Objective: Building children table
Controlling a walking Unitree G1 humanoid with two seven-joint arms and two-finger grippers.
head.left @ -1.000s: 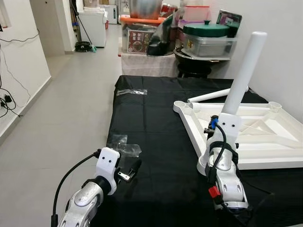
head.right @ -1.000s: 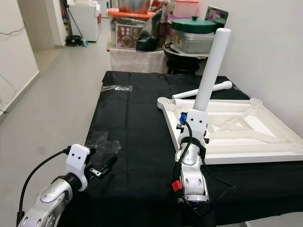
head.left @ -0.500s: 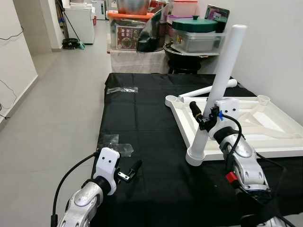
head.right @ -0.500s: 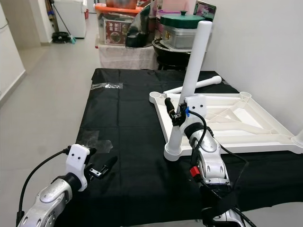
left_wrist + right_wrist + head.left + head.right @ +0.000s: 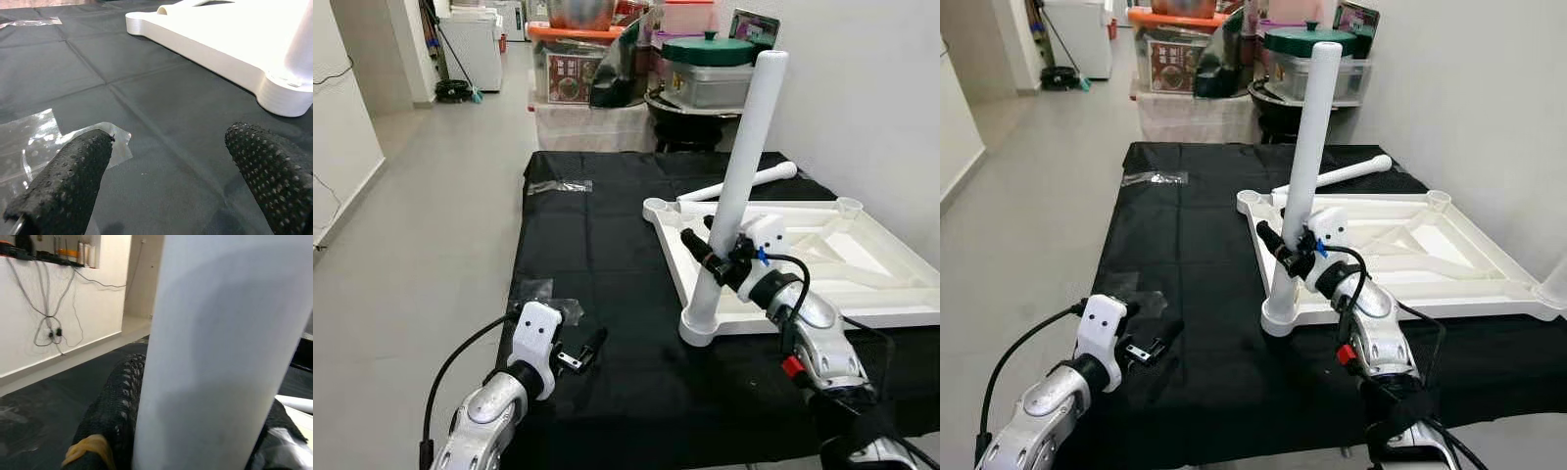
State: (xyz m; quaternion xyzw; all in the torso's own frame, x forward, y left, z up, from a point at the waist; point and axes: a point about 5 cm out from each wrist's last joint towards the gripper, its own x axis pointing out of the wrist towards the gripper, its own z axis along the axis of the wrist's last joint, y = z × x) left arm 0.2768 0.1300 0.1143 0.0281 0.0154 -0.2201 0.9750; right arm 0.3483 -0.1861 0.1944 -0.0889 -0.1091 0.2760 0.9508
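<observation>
Left eye view: white tabletop (image 5: 862,279) lies upside down on the black cloth (image 5: 607,255), underside ribs facing up, round sockets at its corners. One white leg (image 5: 736,186) stands upright, slightly tilted, seated in the near corner socket (image 5: 702,325). Right gripper (image 5: 713,253) is clamped around the lower part of this leg, one black finger visible on the leg's left side. A second white leg (image 5: 739,186) rests across the tabletop's far edge, one end reaching out over the cloth. Left gripper (image 5: 579,354) hovers low over the cloth near the front left edge, well apart from the tabletop. Clear plastic wrap (image 5: 543,299) lies on the cloth just ahead of it; another small clear bag (image 5: 560,186) lies near the far left corner. Pots and storage boxes (image 5: 705,69) are stacked beyond the cloth; grey tile floor (image 5: 421,225) to the left.

Right eye view: same layout; the upright leg rises from the socket with the right gripper wrapped about it.

Left wrist view: two black studded fingers (image 5: 68,181) spread wide, nothing between them; plastic wrap under one, tabletop corner socket ahead.

Right wrist view: the leg (image 5: 220,352) sits close against a black finger (image 5: 117,411), gripped
</observation>
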